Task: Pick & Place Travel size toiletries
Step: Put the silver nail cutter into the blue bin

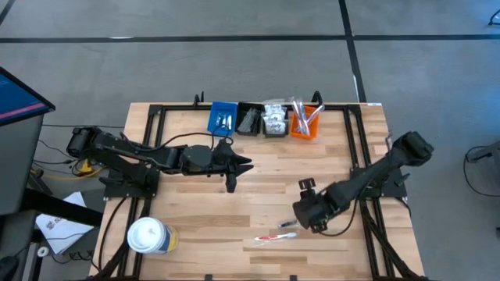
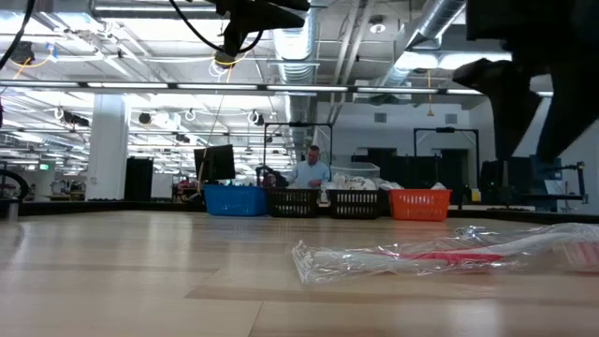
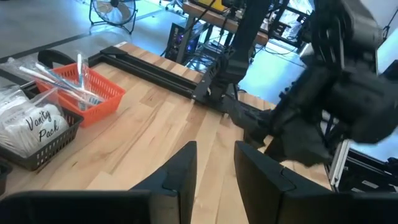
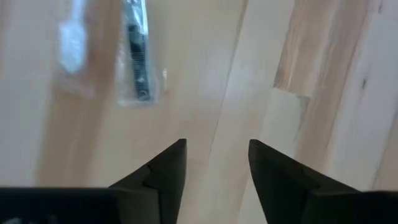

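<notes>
I have the right gripper (image 4: 214,165) low over the table with its fingers apart and nothing between them; the wrapped comb (image 4: 137,53) and wrapped red toothbrush (image 1: 275,236) lie just beside it. Closing here could catch bare wood or crumple slippery film. The left gripper (image 3: 214,165), parted and empty, waits mid-table. The wrappers' contents blur.

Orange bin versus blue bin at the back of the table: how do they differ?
The orange bin stands at the right end of the row, the blue bin at the left end, with two dark bins between them. The orange bin holds long sticks in clear wrap leaning up past its rim; the blue bin's pale contents lie low inside. Both are small rectangular baskets against the table's far edge, and neither tool is near them.
</notes>
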Robot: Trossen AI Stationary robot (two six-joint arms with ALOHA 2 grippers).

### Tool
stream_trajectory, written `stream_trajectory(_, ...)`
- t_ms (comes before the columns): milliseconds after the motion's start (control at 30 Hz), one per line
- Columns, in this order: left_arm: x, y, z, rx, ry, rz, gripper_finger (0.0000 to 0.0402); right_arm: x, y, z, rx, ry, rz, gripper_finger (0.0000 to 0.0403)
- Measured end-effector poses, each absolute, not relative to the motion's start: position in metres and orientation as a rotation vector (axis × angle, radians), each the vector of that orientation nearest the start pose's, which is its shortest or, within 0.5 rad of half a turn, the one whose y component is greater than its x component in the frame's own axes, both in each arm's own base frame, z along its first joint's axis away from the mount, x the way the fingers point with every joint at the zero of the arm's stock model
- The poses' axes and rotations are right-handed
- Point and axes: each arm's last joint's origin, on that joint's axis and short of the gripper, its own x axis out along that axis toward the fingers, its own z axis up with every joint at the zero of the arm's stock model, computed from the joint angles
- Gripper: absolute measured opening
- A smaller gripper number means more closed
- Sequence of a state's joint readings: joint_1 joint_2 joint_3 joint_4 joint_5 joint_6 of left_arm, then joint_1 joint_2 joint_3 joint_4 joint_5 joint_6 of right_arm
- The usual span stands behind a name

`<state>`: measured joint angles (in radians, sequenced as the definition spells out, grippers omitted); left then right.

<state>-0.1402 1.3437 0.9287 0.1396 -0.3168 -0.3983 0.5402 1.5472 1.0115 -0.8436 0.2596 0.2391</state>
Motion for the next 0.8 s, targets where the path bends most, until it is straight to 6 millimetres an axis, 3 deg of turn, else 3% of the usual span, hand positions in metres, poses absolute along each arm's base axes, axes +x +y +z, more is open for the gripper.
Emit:
stream_trajectory(367, 0.299, -0.034, 0.291, -0.335, 0.225, 0.222, 0.0102, 0.253, 0.151, 0.157, -0.414, 1.317, 0.044, 0.0139)
stream_trajectory(800, 0.299, -0.034, 0.292, -0.335, 0.222, 0.222, 0.0102, 0.254, 0.173, 0.156, -0.401, 1.214, 0.156, 0.0207)
